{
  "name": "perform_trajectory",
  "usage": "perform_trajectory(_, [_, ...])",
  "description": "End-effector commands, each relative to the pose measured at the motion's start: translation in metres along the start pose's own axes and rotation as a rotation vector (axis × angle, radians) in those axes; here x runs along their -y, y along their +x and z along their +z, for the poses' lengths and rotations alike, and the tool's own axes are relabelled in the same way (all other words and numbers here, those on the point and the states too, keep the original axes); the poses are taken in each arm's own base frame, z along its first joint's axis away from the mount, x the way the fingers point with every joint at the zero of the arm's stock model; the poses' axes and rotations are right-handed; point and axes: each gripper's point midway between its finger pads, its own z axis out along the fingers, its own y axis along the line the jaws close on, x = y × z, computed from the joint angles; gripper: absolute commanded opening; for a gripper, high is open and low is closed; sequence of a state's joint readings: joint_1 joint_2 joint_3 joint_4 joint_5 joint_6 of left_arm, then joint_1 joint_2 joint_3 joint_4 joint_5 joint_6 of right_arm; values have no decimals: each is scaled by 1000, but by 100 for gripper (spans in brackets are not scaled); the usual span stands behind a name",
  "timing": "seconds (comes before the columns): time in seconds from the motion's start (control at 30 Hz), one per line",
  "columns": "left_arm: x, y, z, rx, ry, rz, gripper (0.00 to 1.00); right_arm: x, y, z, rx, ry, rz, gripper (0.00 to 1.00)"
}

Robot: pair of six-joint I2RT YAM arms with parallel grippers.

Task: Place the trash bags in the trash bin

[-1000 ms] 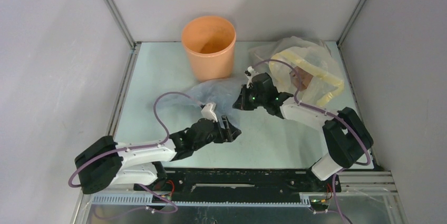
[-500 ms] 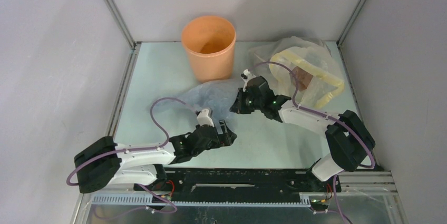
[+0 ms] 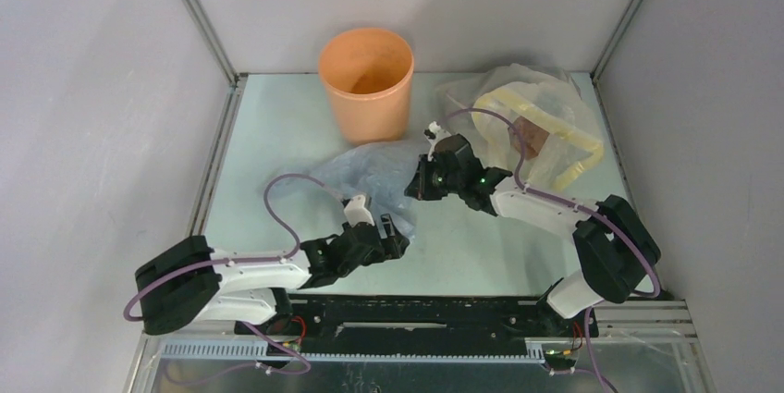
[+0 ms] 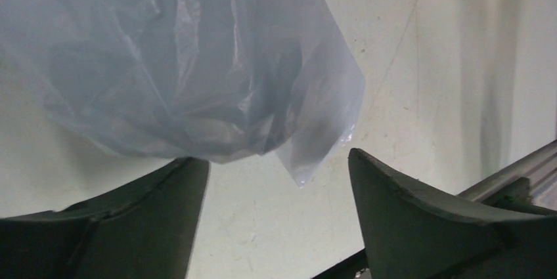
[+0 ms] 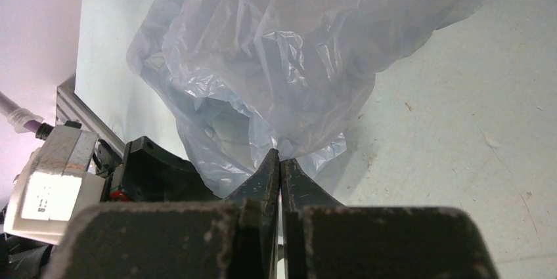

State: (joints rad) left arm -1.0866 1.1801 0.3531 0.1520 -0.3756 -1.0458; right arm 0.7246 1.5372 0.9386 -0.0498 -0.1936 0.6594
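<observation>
The pale blue-grey trash bag (image 3: 370, 171) lies crumpled on the table in front of the orange trash bin (image 3: 366, 81). My right gripper (image 3: 413, 185) is shut on the bag's right edge; in the right wrist view its jaws (image 5: 280, 154) pinch the film (image 5: 276, 62). My left gripper (image 3: 396, 231) is open at the bag's near edge. In the left wrist view the bag (image 4: 177, 62) hangs just beyond the open jaws (image 4: 279, 164), with a corner between them, touching neither.
A bulky clear-and-yellow plastic bundle with a brown patch (image 3: 532, 125) lies at the back right, behind my right arm. The table (image 3: 268, 125) is walled by grey panels left, back and right. A black rail (image 3: 416, 314) runs along the near edge.
My left gripper has moved lower at the bag's near edge. My right gripper has stayed shut on the bag's right edge.
</observation>
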Motion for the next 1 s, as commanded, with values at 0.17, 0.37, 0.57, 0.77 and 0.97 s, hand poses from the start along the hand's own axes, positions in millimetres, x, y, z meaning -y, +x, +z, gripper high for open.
perform_trajectory(0.17, [32,-19,13,57,67,-21,59,-8,-7,-14,51,-23,-6,0])
perform_trajectory(0.37, [15,-28,12,44,-31,89,0,13,-15,-23,77,43,-19,0])
perform_trajectory(0.57, [3,-41,-16,-60,-58,196,0,83,-47,-51,138,231,-15,0])
perform_trajectory(0.77, [-24,-43,-49,-148,-56,237,0,152,-79,-89,206,364,46,0])
perform_trajectory(0.97, [-61,-52,-68,-99,-133,186,0,186,-90,-107,234,387,143,0])
